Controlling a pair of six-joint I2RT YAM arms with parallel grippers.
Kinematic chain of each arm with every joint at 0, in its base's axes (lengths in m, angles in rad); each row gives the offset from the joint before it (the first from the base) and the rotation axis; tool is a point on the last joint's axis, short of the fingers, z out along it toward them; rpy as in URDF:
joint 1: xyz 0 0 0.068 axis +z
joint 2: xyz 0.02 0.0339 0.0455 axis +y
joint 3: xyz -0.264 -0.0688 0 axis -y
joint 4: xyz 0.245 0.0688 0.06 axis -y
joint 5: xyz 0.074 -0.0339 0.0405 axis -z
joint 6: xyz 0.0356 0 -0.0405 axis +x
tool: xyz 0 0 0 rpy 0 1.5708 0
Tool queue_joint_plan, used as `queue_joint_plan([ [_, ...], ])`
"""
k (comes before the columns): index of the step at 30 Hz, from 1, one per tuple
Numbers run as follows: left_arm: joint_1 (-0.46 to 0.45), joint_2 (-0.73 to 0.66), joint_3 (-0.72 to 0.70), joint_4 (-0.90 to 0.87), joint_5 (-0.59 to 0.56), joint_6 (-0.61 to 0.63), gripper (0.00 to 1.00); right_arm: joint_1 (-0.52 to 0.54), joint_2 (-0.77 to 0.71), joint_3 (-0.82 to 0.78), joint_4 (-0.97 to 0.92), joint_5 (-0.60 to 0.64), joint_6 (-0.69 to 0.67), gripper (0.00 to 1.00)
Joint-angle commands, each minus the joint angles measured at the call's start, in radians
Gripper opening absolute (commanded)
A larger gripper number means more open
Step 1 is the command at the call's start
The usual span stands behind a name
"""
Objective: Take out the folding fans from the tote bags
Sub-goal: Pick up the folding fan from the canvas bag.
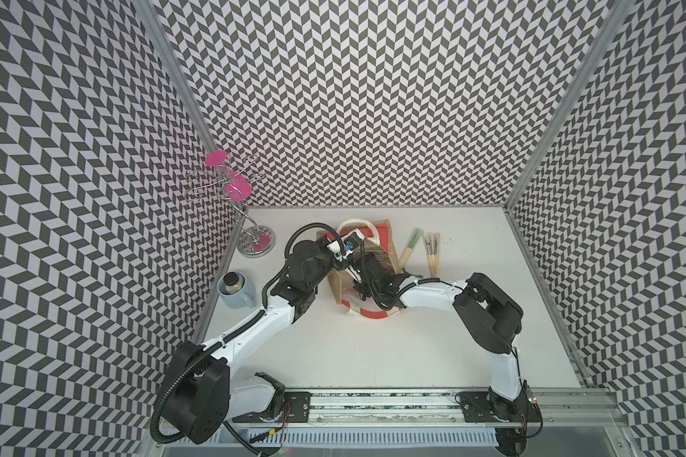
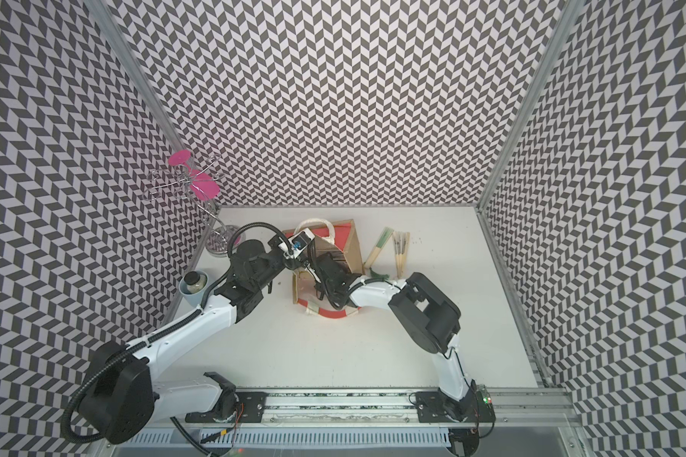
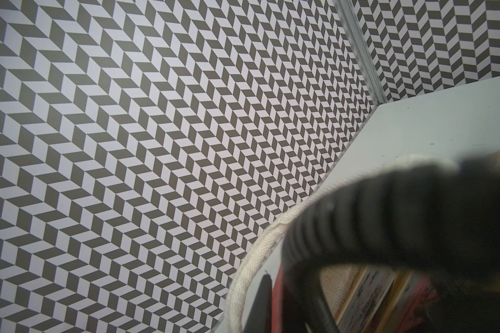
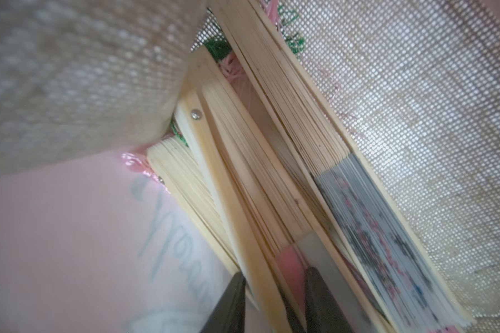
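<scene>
The tote bag [image 1: 382, 232] [image 2: 347, 237], tan jute with red and white panels, sits at the middle back of the table in both top views. My left gripper [image 1: 342, 260] [image 2: 294, 263] is shut on its far rim. In the left wrist view one dark finger [image 3: 267, 305] lies against the red panel beside the cream handle [image 3: 260, 250]. My right gripper [image 4: 275, 272] is inside the bag, open around one bamboo folding fan [image 4: 251, 259] among several more [image 4: 367, 230]. Three fans [image 1: 410, 245] [image 1: 432, 253] [image 2: 400, 253] lie on the table right of the bag.
A wire stand with pink discs [image 1: 234, 190] [image 2: 199, 186] stands at the back left. A blue mug holding a jar [image 1: 234, 291] [image 2: 193, 285] sits by the left wall. Patterned walls enclose three sides. The arms' rail [image 1: 373, 397] runs along the front.
</scene>
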Motion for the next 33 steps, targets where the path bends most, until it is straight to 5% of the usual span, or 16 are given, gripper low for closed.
queue_joint_plan([
  [1,-0.016,-0.006,0.025,0.067,0.036,-0.002,0.00,0.008,-0.003,-0.012,-0.096,-0.052,0.025,0.29],
  [14,-0.017,-0.016,0.016,0.066,0.035,-0.001,0.00,0.008,0.043,0.064,-0.102,0.020,0.035,0.14],
  [21,-0.016,-0.012,0.020,0.084,0.010,-0.022,0.00,0.010,-0.056,0.041,-0.090,0.067,0.085,0.06],
  [33,-0.019,0.048,0.098,0.090,-0.186,-0.095,0.00,0.009,-0.293,-0.042,-0.140,-0.080,0.275,0.00],
])
